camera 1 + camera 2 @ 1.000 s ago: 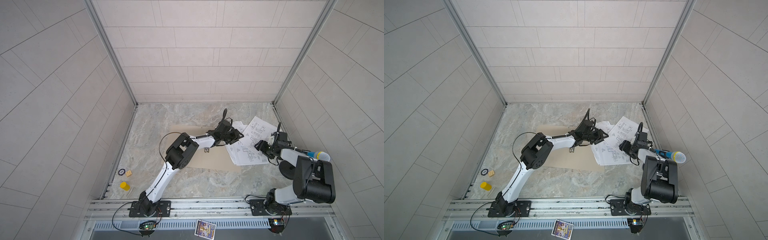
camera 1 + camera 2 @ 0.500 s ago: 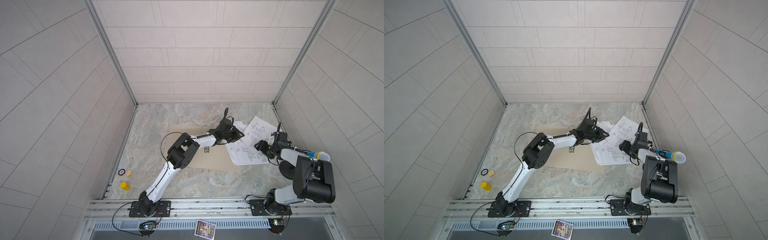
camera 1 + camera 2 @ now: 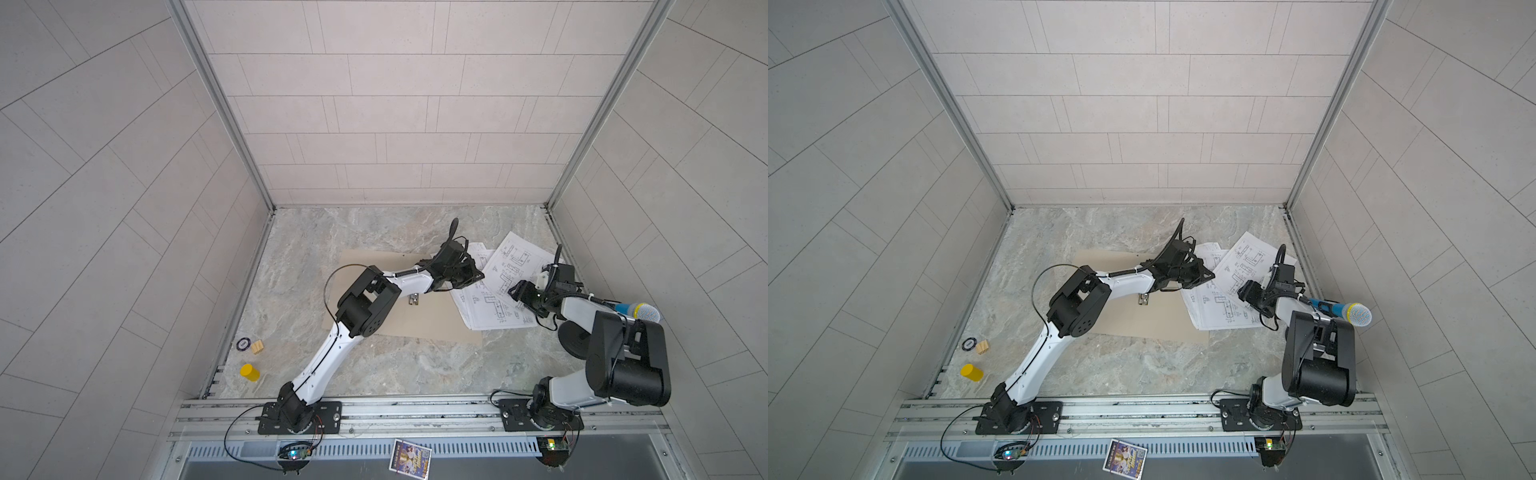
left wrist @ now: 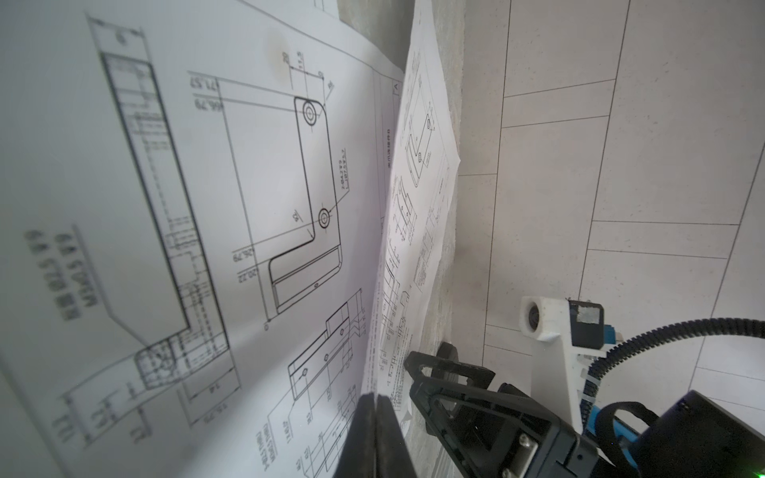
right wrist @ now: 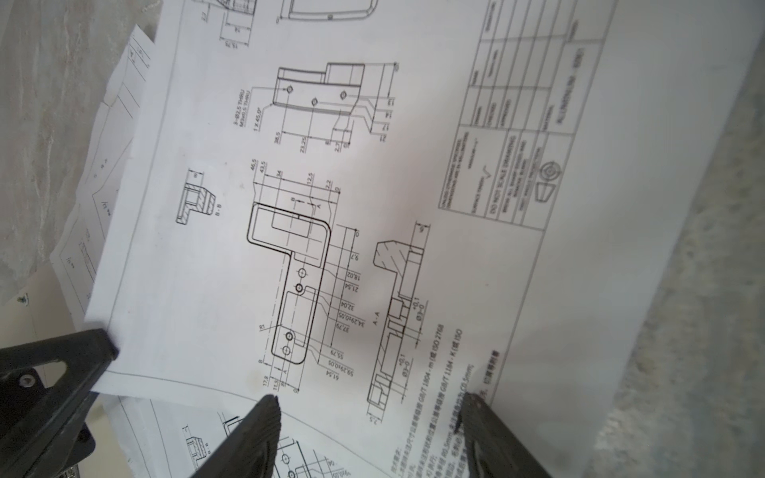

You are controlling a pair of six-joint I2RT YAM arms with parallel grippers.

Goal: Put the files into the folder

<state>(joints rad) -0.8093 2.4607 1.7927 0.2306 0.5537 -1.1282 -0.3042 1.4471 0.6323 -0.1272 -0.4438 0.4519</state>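
My left pincer (image 3: 471, 272) reaches across the folder (image 3: 415, 322) to the files (image 3: 498, 309). Its jaws are pressed together on the edge of one sheet. In the left wrist view the fingers (image 4: 360, 438) meet flat, the paper's edge runs down into them, and that sheet rises close to the lens. The right wrist view shows this pincer at the corner of the top sheet (image 5: 372, 186).

My right pincer (image 5: 369, 407) is spread wide, with its fingertips (image 5: 267, 407) at the near edge of the top sheet. I cannot tell whether they touch the paper. In both top views it sits over the right side of the files, facing my left pincer from the other side of the pile.

The files lie fanned and askew. Part of the pile covers the right end of the folder, and the rest lies on the tabletop (image 3: 374, 370) beyond the folder's right edge, with one sheet angled toward the back right corner. The folder lies open and flat in the middle of the tabletop. Its clip (image 3: 412, 298) is bare, just beside my left forearm and apart from the files.

Well apart, by the left wall, are a yellow cylinder (image 3: 249, 372), a small wooden block (image 3: 257, 346) and a dark disc (image 3: 244, 343). A microphone (image 3: 636, 311) rests by my right arm.
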